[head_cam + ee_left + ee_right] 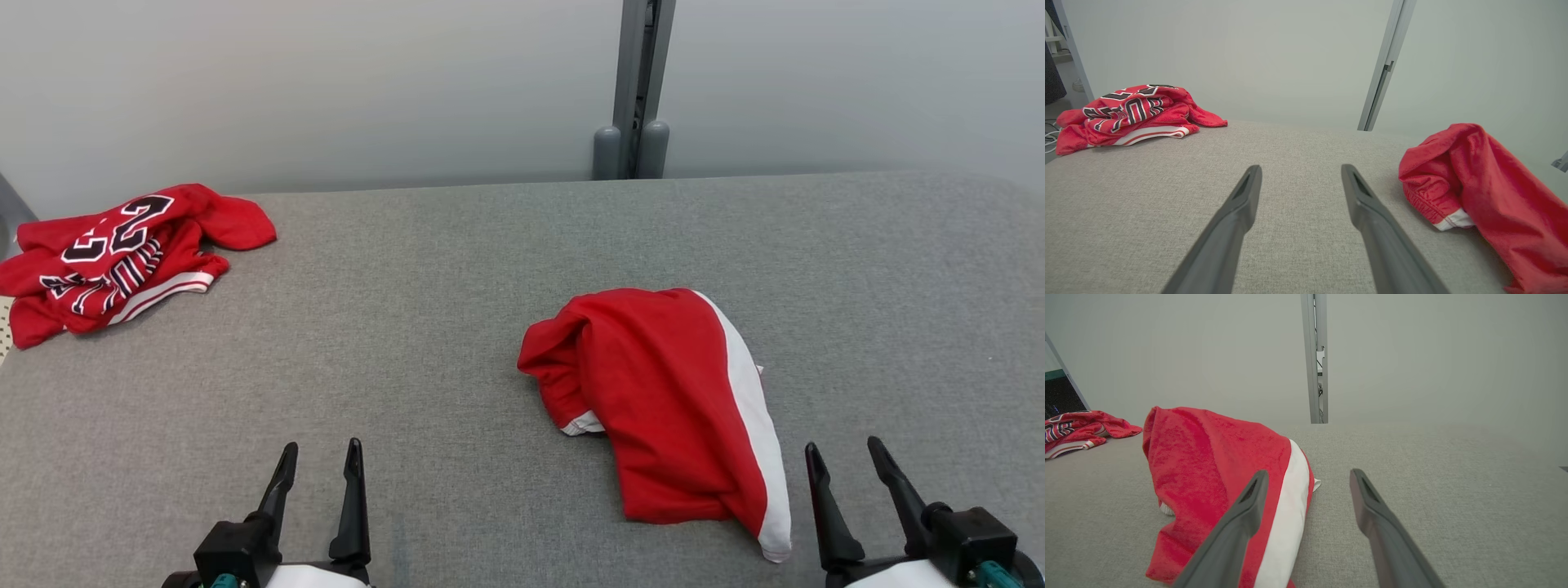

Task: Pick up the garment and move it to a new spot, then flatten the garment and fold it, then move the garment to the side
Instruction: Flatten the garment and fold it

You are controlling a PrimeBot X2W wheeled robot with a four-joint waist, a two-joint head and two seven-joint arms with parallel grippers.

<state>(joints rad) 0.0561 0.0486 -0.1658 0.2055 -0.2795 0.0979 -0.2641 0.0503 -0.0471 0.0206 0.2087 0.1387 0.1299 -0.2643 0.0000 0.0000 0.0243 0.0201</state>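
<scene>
I have both claws low at the near edge of the grey table (457,269), fingers pointing away from me. The left claw (322,445) is parted fairly wide over bare tabletop and has hold of nothing. The right claw (842,444) is spread about as far and is likewise empty. In its own wrist view one finger overlaps the garment (661,392), but the head view shows the tips just beside the garment's near end, not touching it.

The garment lies right of the table's middle in a loose heap, much nearer my right claw than my left. It is plain red, with a broad white stripe down its right edge and a bit of white-trimmed hem poking out on its left side.

Well apart, at the far left corner, a crumpled red jersey (122,253) lies with black-and-white figures. I can read a "2"; the digit beside it may be a "3", but the folds break it up, and the striped lettering under it is too bunched to read
</scene>
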